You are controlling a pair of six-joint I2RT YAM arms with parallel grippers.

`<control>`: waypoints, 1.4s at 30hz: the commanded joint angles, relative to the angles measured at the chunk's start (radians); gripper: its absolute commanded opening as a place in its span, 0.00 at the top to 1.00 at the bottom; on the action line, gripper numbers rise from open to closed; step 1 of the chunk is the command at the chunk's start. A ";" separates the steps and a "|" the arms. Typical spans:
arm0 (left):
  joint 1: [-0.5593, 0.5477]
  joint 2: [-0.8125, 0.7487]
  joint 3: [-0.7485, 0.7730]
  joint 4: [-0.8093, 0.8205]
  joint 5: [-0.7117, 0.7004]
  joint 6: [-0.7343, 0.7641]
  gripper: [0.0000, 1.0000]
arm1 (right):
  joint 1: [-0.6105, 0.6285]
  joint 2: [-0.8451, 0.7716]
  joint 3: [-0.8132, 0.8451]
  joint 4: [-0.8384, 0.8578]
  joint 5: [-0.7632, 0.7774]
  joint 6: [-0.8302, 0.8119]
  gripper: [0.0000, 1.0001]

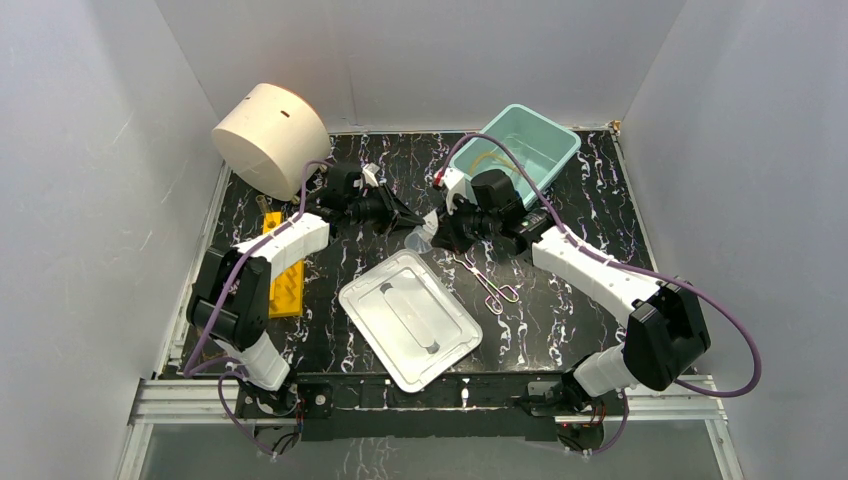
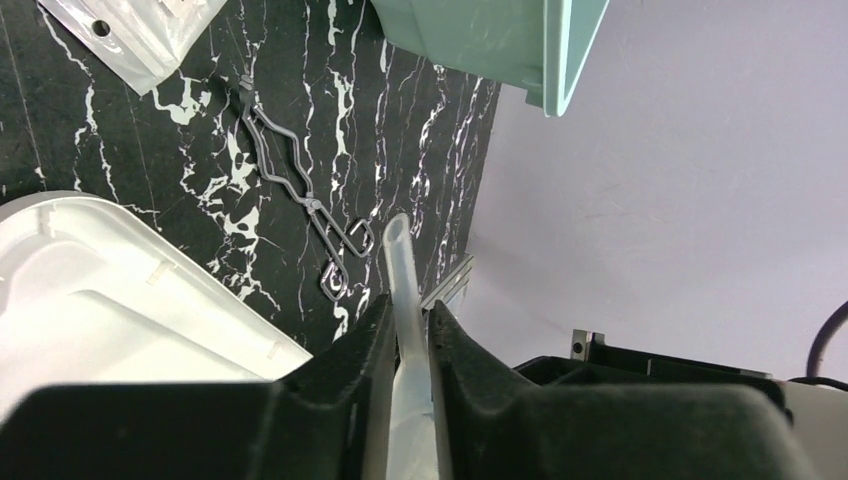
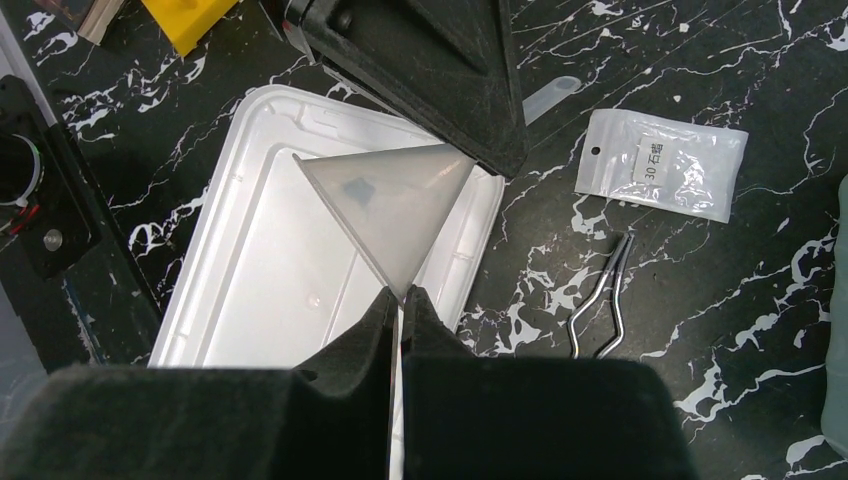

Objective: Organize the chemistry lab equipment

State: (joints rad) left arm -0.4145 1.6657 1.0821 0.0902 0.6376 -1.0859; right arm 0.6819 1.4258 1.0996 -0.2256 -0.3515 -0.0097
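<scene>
Black marbled tabletop [image 1: 560, 320], translucent conical funnel [image 3: 385, 205]

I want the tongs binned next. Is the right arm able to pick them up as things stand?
Probably not yet: the right fingers are shut on the rim of the funnel, whose stem the left fingers also hold. The tongs lie uncovered close by, so nothing else blocks them.

Bright even light, soft faint shadows, overhead view sharp, close dark fingers [image 3: 352, 345] blurred
</scene>
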 commanded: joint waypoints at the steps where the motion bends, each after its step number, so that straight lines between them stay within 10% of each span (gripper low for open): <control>1: -0.003 -0.004 -0.009 0.040 0.081 -0.021 0.88 | 0.004 -0.010 0.048 0.061 -0.005 0.002 1.00; 6: -0.003 -0.009 0.000 0.057 0.099 0.013 1.00 | 0.005 -0.003 0.051 0.053 0.007 0.037 0.94; 12: 0.002 -0.061 0.002 0.027 0.049 0.191 1.00 | -0.010 -0.018 0.064 0.029 0.018 0.132 0.50; 19: 0.003 -0.149 -0.014 0.041 0.022 0.421 1.00 | -0.045 -0.054 0.052 0.083 -0.045 0.371 0.33; 36: 0.003 -0.214 -0.032 0.099 0.144 0.481 1.00 | -0.064 0.113 0.246 0.045 0.211 0.842 0.31; 42: 0.003 -0.206 -0.008 0.086 0.147 0.465 1.00 | -0.064 0.161 0.274 0.027 0.171 0.841 0.52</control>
State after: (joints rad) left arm -0.4141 1.5074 1.0538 0.1696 0.7494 -0.6209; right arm 0.6212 1.5795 1.3224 -0.2039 -0.1707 0.8101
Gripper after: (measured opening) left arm 0.067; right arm 0.527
